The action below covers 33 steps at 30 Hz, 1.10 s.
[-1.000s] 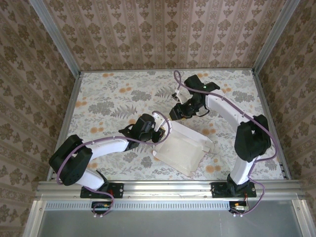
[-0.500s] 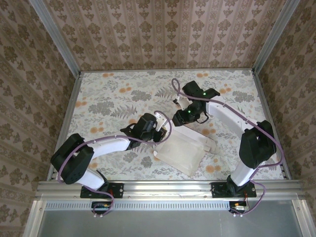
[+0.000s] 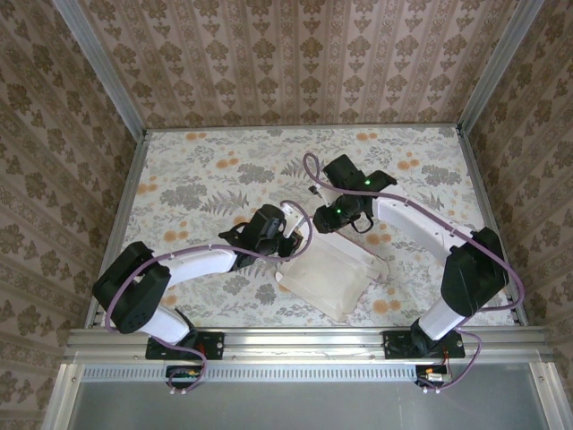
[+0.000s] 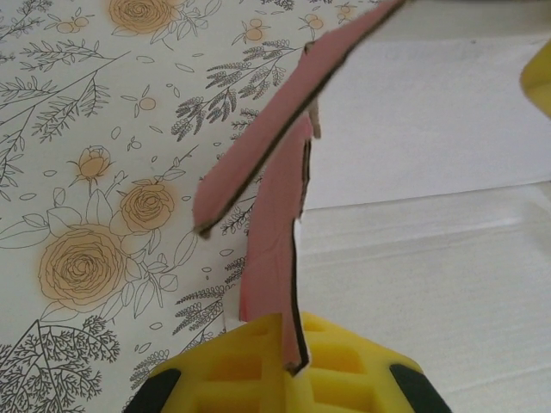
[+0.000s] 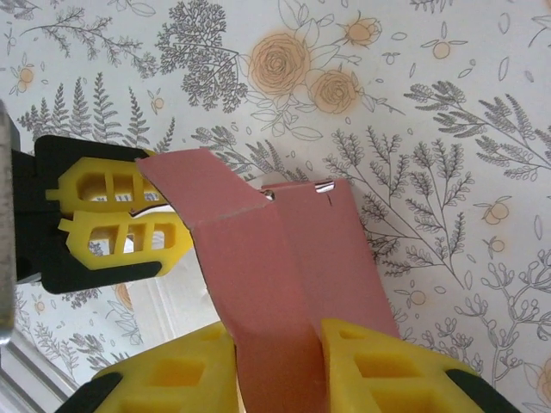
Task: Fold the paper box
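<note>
The paper box (image 3: pixel 329 276) lies pale face up on the floral table, between the two arms. Its pink flap (image 4: pixel 271 249) stands up at the far left corner. My left gripper (image 4: pixel 293 325) is shut on that flap's edge, and it sits at the box's left corner (image 3: pixel 288 236). My right gripper (image 3: pixel 325 219) hovers at the box's far edge. Its yellow fingers (image 5: pixel 362 353) stand partly apart, with a bent pink strip (image 5: pixel 271 284) running between them. The left gripper's fingers (image 5: pixel 116 225) show just beyond that strip.
The floral table surface (image 3: pixel 197 179) stretches to the left and back. Patterned walls close in three sides, and a metal rail (image 3: pixel 304 339) runs along the near edge. The right arm's cable (image 3: pixel 309 166) loops above its wrist.
My right gripper has turned but stayed close to the raised flap at the box's far left corner. The left gripper has kept its hold and hardly moved.
</note>
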Each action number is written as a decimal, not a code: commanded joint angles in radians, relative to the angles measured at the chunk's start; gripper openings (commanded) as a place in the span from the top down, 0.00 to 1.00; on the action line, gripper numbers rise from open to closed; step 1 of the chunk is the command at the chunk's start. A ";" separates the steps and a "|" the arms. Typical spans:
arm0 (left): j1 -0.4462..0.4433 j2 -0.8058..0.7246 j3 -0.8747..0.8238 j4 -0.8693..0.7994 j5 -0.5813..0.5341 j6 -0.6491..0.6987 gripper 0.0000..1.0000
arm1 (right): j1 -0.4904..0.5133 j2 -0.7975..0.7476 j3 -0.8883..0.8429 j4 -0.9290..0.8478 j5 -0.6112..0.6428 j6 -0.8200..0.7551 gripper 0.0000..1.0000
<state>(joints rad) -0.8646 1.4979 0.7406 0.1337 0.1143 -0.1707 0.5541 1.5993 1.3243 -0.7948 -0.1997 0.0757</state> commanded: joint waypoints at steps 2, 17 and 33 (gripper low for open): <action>-0.008 0.018 -0.003 -0.101 0.042 0.007 1.00 | 0.001 -0.019 -0.036 -0.026 0.060 0.009 0.72; 0.001 0.035 0.000 -0.097 0.072 0.011 1.00 | -0.004 -0.102 -0.082 -0.003 0.050 0.027 0.83; 0.000 0.055 0.032 -0.109 0.103 0.037 1.00 | -0.102 -0.256 -0.168 0.147 -0.178 0.189 0.52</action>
<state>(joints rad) -0.8627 1.5238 0.7708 0.1150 0.2066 -0.1555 0.4690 1.3823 1.1454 -0.7120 -0.2672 0.2016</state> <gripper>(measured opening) 0.043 0.470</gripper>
